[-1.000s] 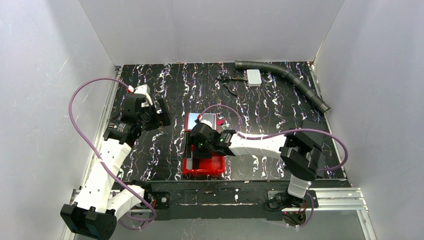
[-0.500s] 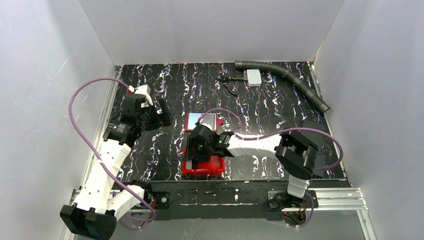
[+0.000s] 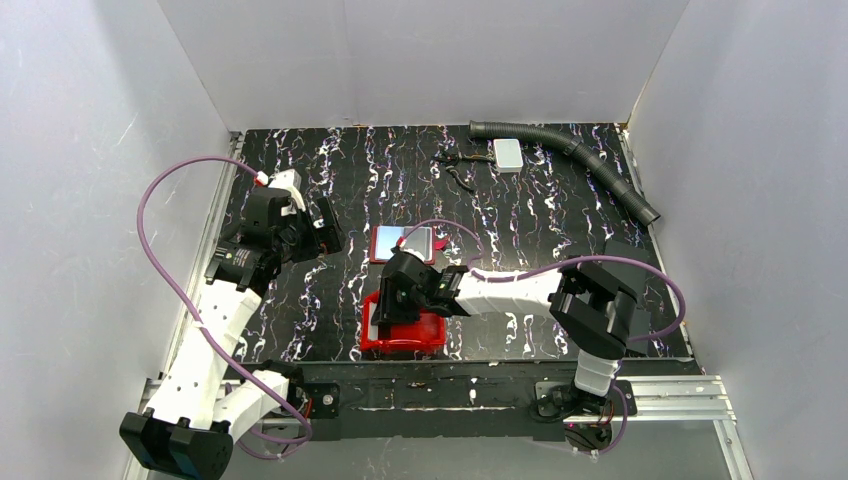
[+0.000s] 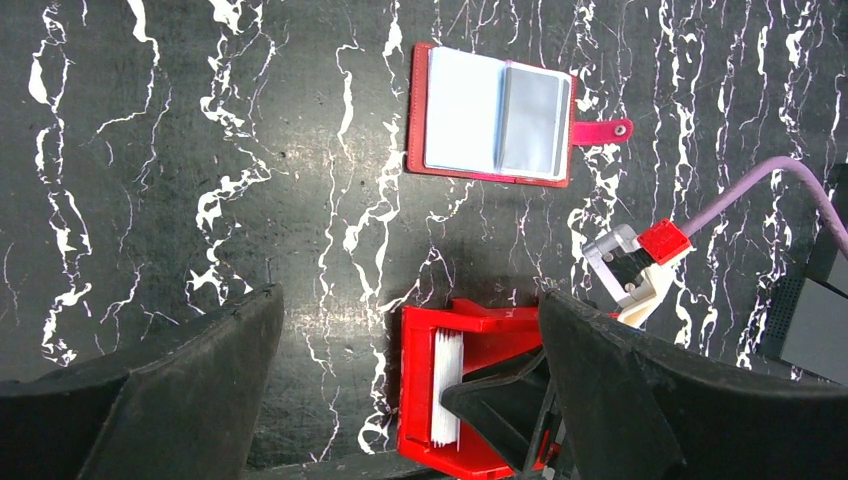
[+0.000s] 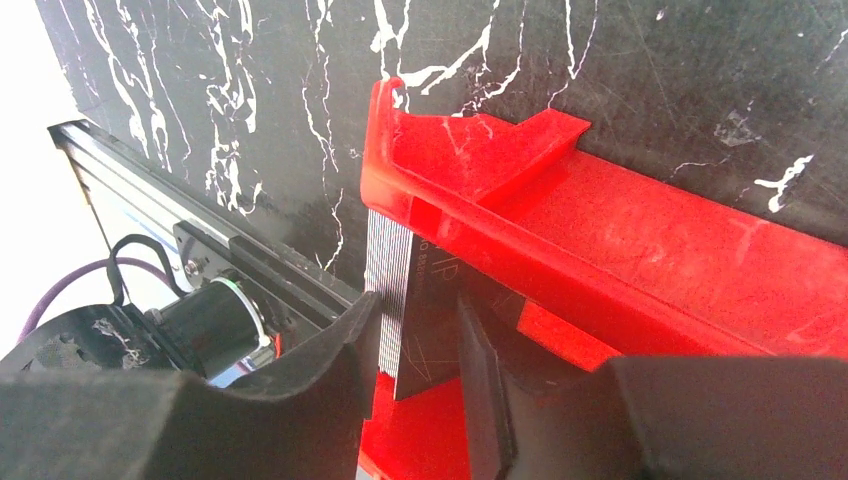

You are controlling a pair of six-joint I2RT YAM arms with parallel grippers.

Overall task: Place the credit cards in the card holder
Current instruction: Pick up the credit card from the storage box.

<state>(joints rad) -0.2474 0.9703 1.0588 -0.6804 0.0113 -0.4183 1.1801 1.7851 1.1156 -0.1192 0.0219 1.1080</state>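
Black marbled table (image 3: 560,200). A red bin (image 3: 432,345) sits at its near edge, and the card holder (image 4: 495,125) lies open and flat just beyond it. The task looks barely started: the credit cards (image 5: 388,270) stand stacked on edge in the bin. My right gripper (image 5: 415,320) reaches into the bin, jaws half closed around that stack; I cannot tell if they grip. My left gripper (image 4: 410,300) hovers wide open, empty.

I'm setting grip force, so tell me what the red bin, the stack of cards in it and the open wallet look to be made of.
The red bin: rigid moulded plastic, glossy, with fine scratches and scuffs. The credit cards: probably thin stiff plastic; their pale layered edges stand straight. The card holder: likely leather or an imitation, with a matte red border and pale inner sleeves, maybe vinyl.
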